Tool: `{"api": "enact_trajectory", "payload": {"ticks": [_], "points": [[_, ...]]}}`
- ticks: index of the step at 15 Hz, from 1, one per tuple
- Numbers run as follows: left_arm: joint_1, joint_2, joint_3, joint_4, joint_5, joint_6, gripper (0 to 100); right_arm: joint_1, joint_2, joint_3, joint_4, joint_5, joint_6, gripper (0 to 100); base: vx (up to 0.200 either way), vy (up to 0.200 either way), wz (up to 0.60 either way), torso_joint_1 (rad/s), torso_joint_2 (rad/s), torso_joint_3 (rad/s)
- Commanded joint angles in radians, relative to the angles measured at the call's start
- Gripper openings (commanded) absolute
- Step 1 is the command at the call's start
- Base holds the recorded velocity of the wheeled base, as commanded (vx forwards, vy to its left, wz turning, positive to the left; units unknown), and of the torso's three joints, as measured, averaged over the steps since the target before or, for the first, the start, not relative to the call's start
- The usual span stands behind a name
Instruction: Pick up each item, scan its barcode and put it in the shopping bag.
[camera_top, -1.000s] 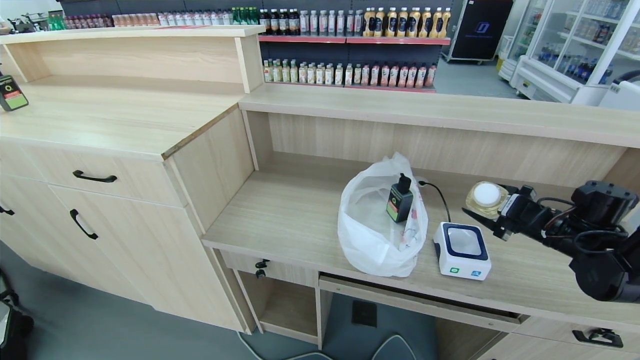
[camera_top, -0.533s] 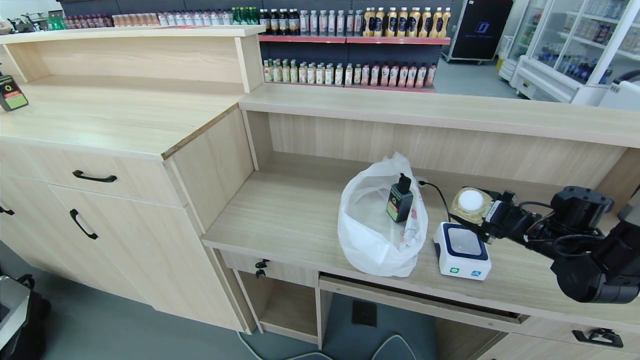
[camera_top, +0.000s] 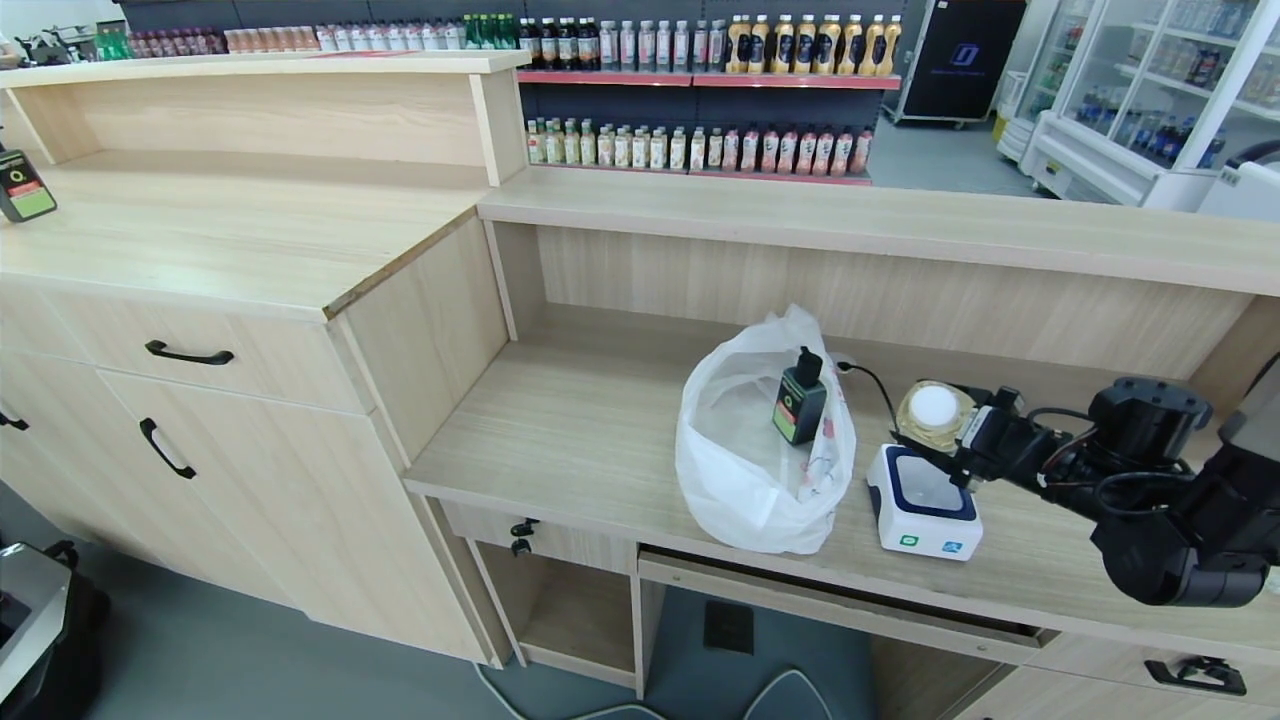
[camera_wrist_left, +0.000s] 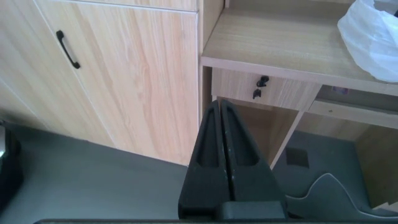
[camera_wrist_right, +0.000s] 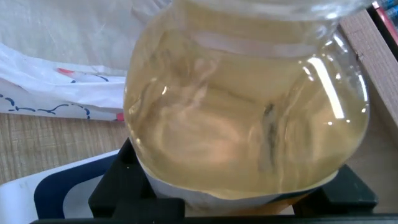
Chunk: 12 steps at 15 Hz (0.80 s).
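Right gripper (camera_top: 935, 430): jaws clamped across the body of the clear bottle (camera_top: 930, 405), centre-right of the head frame. You hold it just over the far edge of the scanner (camera_top: 922, 500), white cap towards the camera.

Handling, as a judgement:
- It is full of pale liquid, so fairly heavy for its size.
- The wall is smooth and rounded and likely slippery.
- Plastic or glass, you cannot tell, so treat it as breakable.
- Keep your hold on the belly, not the cap.

Left gripper (camera_wrist_left: 219, 109): fingers pressed together on nothing, low before the cupboard (camera_wrist_left: 124, 74).

The shopping bag (camera_top: 745, 470), thin, limp and open-mouthed, sits just left of the scanner with a dark bottle (camera_top: 800, 402) inside.

Surface: the counter (camera_top: 580, 430) is smooth pale wood.

Room: drinks shelves (camera_top: 700, 90) run along the top, with glass fridges (camera_top: 1150, 90) at upper right.
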<state>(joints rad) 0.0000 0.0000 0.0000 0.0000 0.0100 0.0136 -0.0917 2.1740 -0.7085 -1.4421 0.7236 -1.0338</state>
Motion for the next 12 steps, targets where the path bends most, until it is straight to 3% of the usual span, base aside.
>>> {"api": "enact_trajectory", "payload": {"ticks": [1, 11, 12], "points": [[0.0, 0.0, 0.0, 0.0, 0.001, 0.0, 0, 0.001, 0.006, -0.002, 0.0, 0.0, 0.0, 0, 0.0, 0.0, 0.0, 0.0, 0.0, 0.0], [0.0, 0.0, 0.0, 0.0, 0.001, 0.0, 0, 0.015, 0.007, -0.034, -0.001, -0.003, 0.009, 0, 0.0, 0.0, 0.0, 0.0, 0.0, 0.0], [0.0, 0.0, 0.0, 0.0, 0.001, 0.0, 0, 0.017, -0.057, -0.029, -0.003, -0.003, 0.115, 0, 0.0, 0.0, 0.0, 0.0, 0.0, 0.0]]}}
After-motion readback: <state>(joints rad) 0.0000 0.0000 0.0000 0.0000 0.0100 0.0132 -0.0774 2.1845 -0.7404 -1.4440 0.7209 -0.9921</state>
